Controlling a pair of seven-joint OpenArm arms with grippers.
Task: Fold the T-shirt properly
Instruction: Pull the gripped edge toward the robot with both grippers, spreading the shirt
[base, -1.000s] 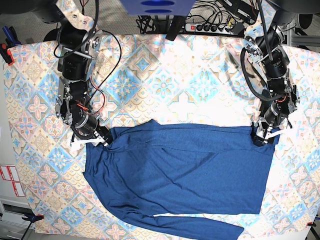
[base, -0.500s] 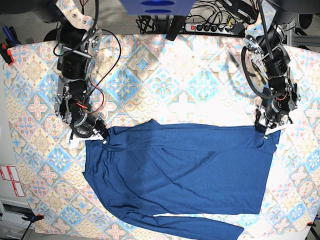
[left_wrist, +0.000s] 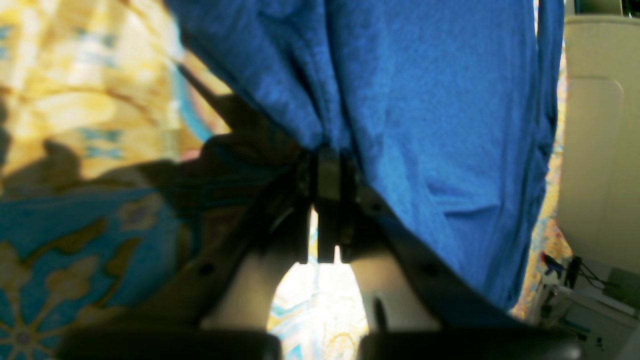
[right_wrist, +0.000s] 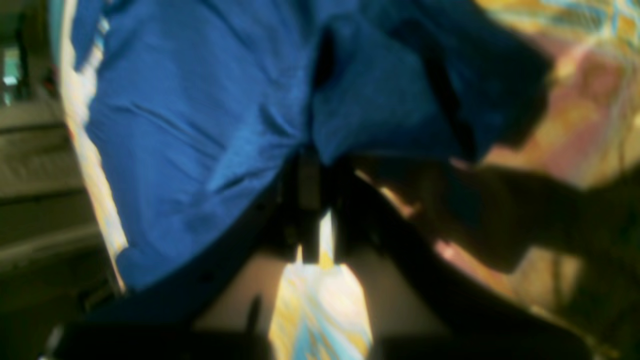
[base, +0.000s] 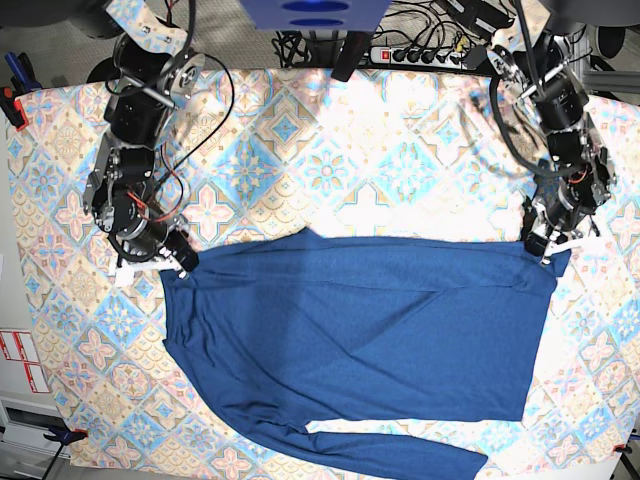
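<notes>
The counter (base: 330, 150), covered in a patterned tile-print cloth, carries the T-shirt (base: 370, 340) across its near half. The garment's long axis runs side to side, from near the counter's left edge toward its right edge, and one sleeve trails along the near edge (its cuff ends short of the near right corner). The far half of the counter is bare cloth.

The shirt's upper edge is pulled into a fairly straight line between the two arms, and that line is what the coming move turns on. Each arm stands at one end of it, so neither is nearer: the body of the shirt lies wholly on the near side of both tools, with the open cloth behind them.

The left tool (base: 545, 250) is at the end of that edge toward the counter's right side. In its wrist view the left tool (left_wrist: 325, 165) has its jaws closed tight on a gathered bunch of blue fabric, which hangs away from the tips in folds. The right tool (base: 180, 262) is at the opposite end; its wrist view is blurred, but the right tool (right_wrist: 310, 170) also looks clamped on a pinch of the shirt.

Judging from this, a fold carried toward the near edge would need both ends moved together, to keep the edge level.
</notes>
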